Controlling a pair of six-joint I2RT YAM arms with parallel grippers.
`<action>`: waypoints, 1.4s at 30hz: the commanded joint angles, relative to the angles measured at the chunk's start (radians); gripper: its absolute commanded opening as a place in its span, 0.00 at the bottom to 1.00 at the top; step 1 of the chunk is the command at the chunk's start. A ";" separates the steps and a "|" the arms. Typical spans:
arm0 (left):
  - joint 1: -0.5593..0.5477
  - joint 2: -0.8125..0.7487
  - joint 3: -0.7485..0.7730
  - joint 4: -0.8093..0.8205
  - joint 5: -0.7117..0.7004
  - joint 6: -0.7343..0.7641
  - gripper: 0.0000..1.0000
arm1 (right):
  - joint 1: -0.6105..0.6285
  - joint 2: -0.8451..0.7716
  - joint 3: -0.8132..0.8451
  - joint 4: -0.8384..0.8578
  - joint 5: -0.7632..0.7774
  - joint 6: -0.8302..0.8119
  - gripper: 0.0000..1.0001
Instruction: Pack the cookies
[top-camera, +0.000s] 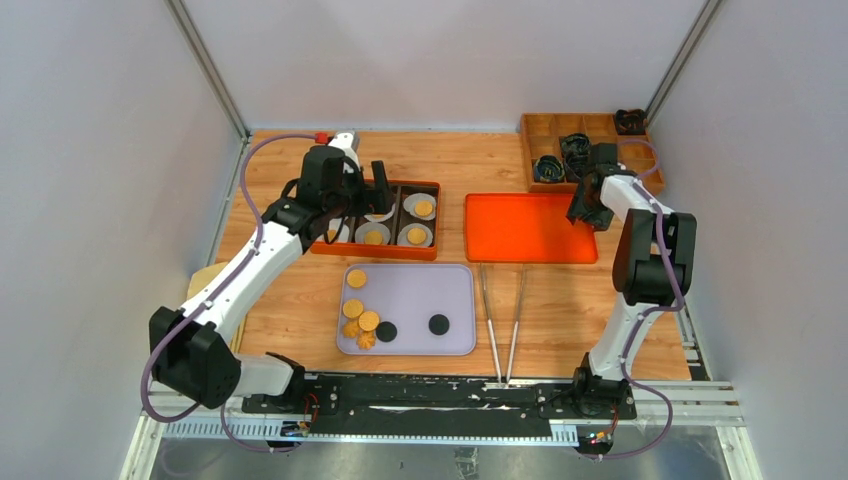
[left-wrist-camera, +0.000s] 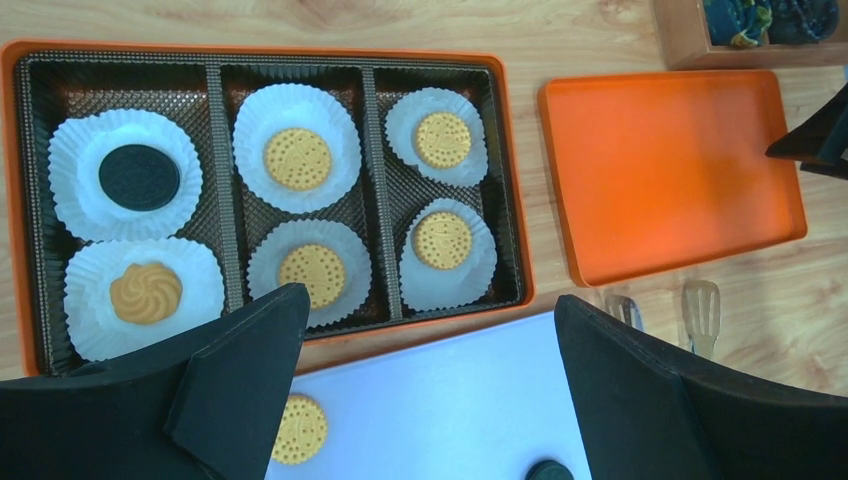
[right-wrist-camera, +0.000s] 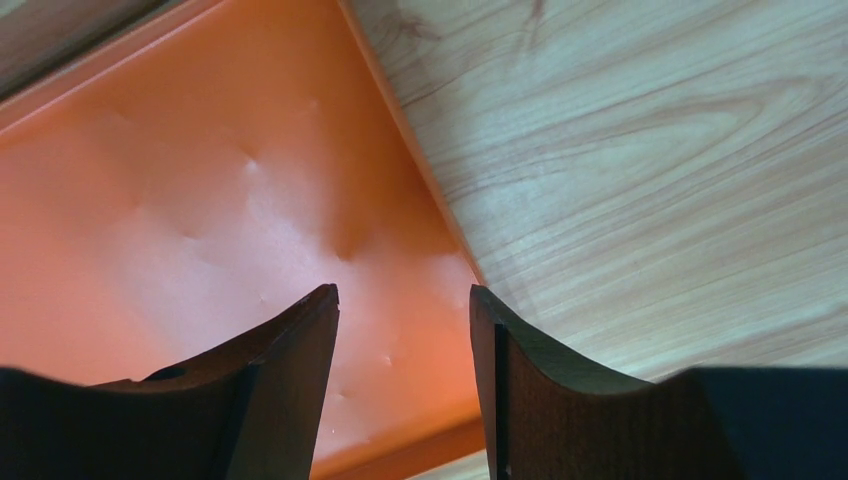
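Observation:
Six cookies sit in white paper cups in the orange divided box (left-wrist-camera: 515, 190): a black one (left-wrist-camera: 139, 177), a brown swirl (left-wrist-camera: 146, 292) and several golden ones (left-wrist-camera: 297, 159). More golden cookies (top-camera: 352, 308) and two black ones (top-camera: 438, 324) lie on the lavender tray (top-camera: 440, 290). My left gripper (left-wrist-camera: 428, 300) is open and empty, above the box's near rim; it also shows in the top view (top-camera: 378, 193). My right gripper (right-wrist-camera: 403, 291) is open and empty over the right edge of the orange lid (right-wrist-camera: 200, 220), as the top view (top-camera: 586, 212) also shows.
The orange lid (top-camera: 530, 228) lies right of the box. Metal tongs (top-camera: 505, 320) lie on the table right of the tray. A wooden organizer (top-camera: 580, 128) with dark items stands at the back right. White walls enclose the table.

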 joint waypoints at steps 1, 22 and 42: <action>-0.007 0.016 -0.019 0.029 -0.005 0.003 1.00 | -0.015 0.000 0.042 -0.024 0.024 -0.027 0.56; -0.007 0.001 -0.028 0.020 -0.009 0.005 1.00 | -0.095 0.147 0.061 -0.015 -0.187 -0.018 0.08; -0.009 0.052 -0.014 0.100 0.066 0.013 0.97 | -0.074 -0.341 -0.082 -0.022 -0.293 -0.013 0.00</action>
